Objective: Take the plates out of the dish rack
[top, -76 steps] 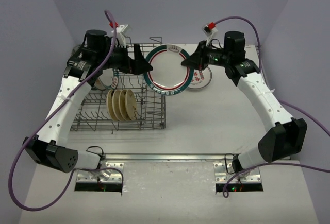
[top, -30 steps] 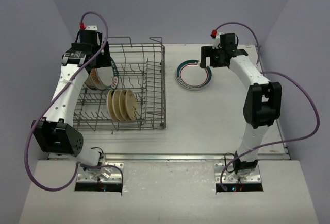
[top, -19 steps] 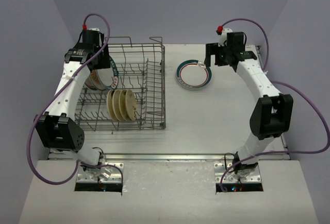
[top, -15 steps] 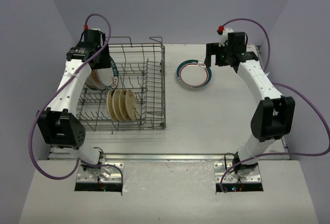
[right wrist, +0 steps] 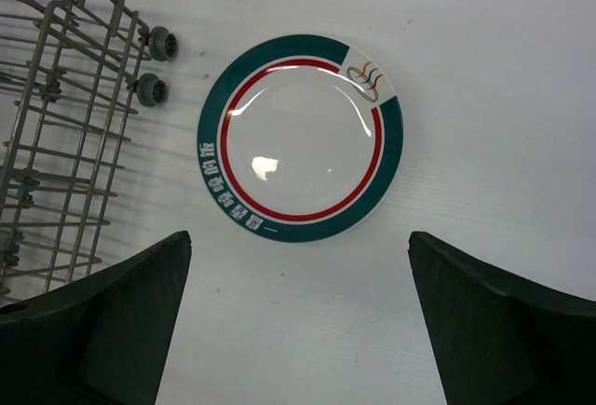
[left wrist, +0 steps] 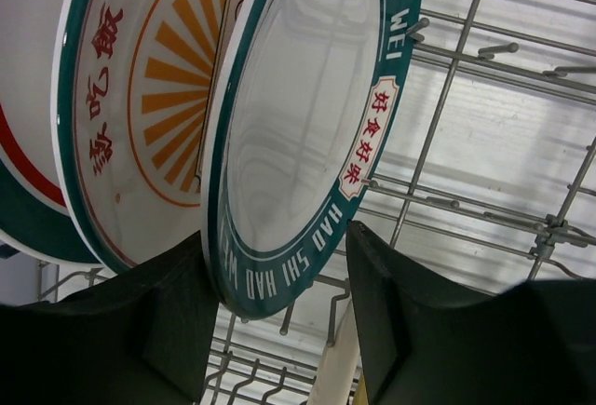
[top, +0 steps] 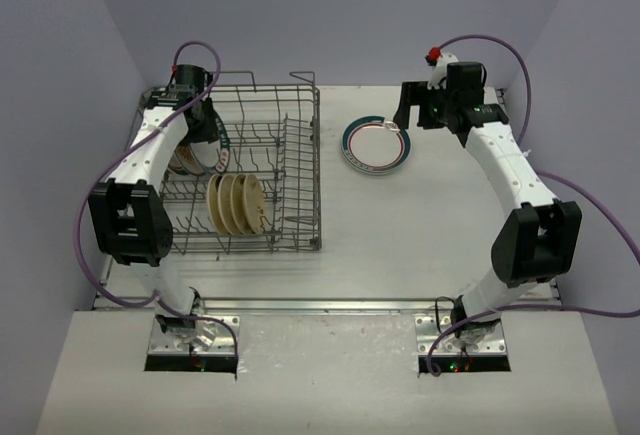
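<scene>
Left pincer (left wrist: pixel 275 235) straddles upper rim of upright green-banded white plate (left wrist: pixel 307 98) in grey wire dish rack (top: pixel 298 160); grip unconfirmed. Risk: weak hold, plate slips, or clips orange-sunburst plate (left wrist: pixel 158 79) just behind. Right pincer (right wrist: pixel 298 237) wide, above green-and-red-banded plate (right wrist: pixel 300 137) flat on surface (right wrist: pixel 484 98)

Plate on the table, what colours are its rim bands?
Plate: green outer band, red inner ring; right wrist view.

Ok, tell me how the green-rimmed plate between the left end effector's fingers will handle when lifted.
The green-rimmed plate looks glossy and reflective, so it may slip in the left end effector if pinched only at the rim. It looks rigid and probably won't flex. Standing on edge close beside the sunburst plate in the dish rack, it could knock that neighbour.
</scene>
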Available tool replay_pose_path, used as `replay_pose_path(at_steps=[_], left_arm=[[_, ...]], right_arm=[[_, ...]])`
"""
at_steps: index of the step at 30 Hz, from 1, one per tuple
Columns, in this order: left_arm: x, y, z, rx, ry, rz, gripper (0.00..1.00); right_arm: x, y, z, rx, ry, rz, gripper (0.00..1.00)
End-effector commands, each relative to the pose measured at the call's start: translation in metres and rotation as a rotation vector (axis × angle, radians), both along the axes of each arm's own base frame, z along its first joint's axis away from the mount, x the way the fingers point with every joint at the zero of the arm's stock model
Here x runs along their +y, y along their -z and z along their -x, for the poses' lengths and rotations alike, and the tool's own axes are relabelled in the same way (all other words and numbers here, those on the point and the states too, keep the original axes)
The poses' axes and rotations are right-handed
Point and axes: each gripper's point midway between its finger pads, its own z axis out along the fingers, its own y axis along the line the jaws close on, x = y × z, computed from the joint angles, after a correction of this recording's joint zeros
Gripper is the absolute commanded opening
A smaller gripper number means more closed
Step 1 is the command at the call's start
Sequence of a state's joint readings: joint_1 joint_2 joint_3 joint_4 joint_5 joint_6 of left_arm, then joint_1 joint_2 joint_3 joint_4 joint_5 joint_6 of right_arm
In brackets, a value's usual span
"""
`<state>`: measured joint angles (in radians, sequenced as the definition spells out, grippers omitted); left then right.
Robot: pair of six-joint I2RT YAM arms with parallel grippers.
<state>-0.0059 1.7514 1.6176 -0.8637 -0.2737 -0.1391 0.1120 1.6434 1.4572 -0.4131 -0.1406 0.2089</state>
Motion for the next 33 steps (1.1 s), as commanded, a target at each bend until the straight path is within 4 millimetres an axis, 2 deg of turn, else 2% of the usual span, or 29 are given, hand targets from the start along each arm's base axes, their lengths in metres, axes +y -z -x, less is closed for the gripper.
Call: replay_pose_path(at_steps=[1, 3, 6, 10, 13, 17, 21, 23, 26, 28, 29, 30, 33], left_arm=[[-0.002, -0.012, -0.015, -0.068, -0.024, 0.033, 0.47], [-0.006, -0.018, -0.015, -0.084, -0.002, 0.051, 0.42], [-0.008, -0.039, -0.017, -0.160, 0.022, 0.052, 0.33], [-0.004, -0.062, -0.017, -0.221, 0.022, 0.028, 0.15], [-0.002, -0.091, -0.014, -0.293, 0.029, 0.011, 0.00], [-0.001, -0.125, -0.012, -0.387, 0.044, -0.006, 0.00], [-0.001, -0.191, -0.004, -0.541, 0.086, -0.040, 0.00], [-0.008, -0.221, 0.003, -0.622, 0.135, -0.034, 0.00], [-0.018, -0.255, 0.017, -0.747, 0.198, -0.019, 0.00], [-0.025, -0.287, 0.034, -0.863, 0.231, -0.012, 0.00], [-0.030, -0.285, 0.035, -0.864, 0.256, 0.002, 0.00], [-0.042, -0.292, 0.043, -0.892, 0.314, 0.038, 0.00], [-0.088, -0.294, 0.062, -0.903, 0.541, 0.194, 0.00]], right_arm=[[0.003, -0.018, 0.003, -0.047, -0.004, -0.028, 0.99], [0.004, -0.016, 0.004, -0.043, -0.004, -0.033, 0.99], [0.005, -0.016, 0.003, -0.037, -0.005, -0.043, 0.99], [0.007, -0.019, 0.003, -0.037, -0.007, -0.056, 0.99], [0.008, -0.023, 0.003, -0.040, -0.005, -0.065, 0.99], [0.010, -0.028, 0.003, -0.043, -0.009, -0.074, 0.99], [0.013, -0.037, 0.004, -0.056, -0.014, -0.090, 0.99], [0.016, -0.042, 0.004, -0.068, -0.027, -0.105, 0.99], [0.026, -0.055, 0.010, -0.105, -0.077, -0.147, 0.99], [0.032, -0.063, 0.012, -0.131, -0.108, -0.171, 0.99], [0.035, -0.066, 0.015, -0.135, -0.123, -0.184, 0.99], [0.042, -0.074, 0.017, -0.150, -0.158, -0.214, 0.99], [0.063, -0.102, 0.031, -0.205, -0.275, -0.305, 0.99]])
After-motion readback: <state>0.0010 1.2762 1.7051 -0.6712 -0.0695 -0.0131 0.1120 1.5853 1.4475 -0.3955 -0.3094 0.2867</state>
